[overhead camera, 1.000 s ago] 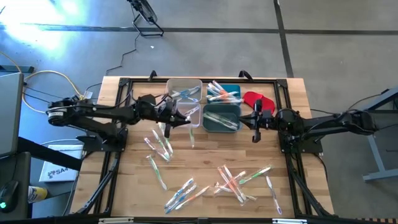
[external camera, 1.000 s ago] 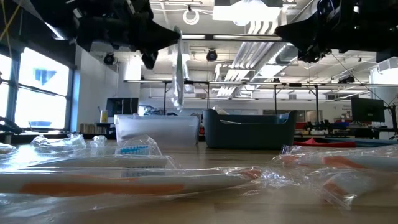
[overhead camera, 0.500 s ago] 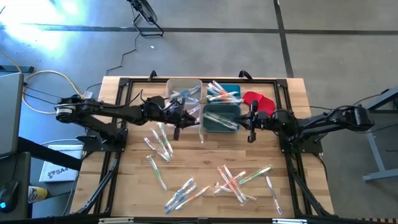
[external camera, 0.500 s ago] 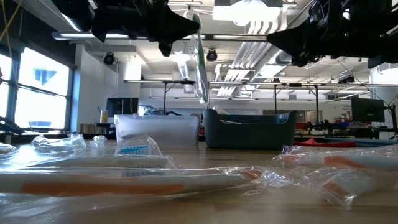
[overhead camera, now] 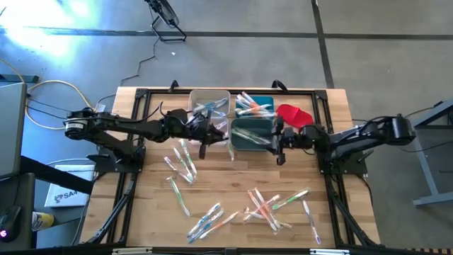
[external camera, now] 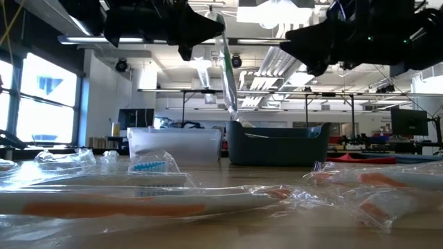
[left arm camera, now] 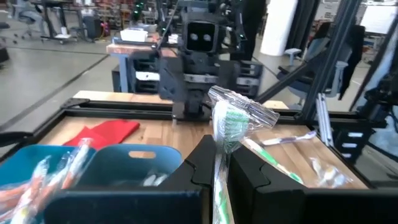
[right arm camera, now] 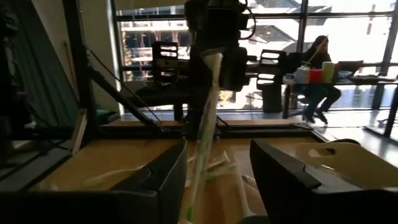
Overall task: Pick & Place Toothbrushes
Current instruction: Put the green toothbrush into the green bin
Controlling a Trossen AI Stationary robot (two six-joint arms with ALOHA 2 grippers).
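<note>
Left claw: the left claw [left arm camera: 214,163] is clamped on a clear-wrapped green-and-white toothbrush [overhead camera: 229,147], which hangs down by the dark teal plastic bin [overhead camera: 253,134].
Right claw: the right claw [right arm camera: 217,163] faces it with fingers apart, the wrapper still ahead of them, nothing gripped.
Risk of a drop: if the left lets go before the right closes, the toothbrush likely falls onto the wooden surface [overhead camera: 226,191].
Risk of a slip: crinkly wrap may slide or twist.
Risk of a knock: the claws are close and could collide.
</note>
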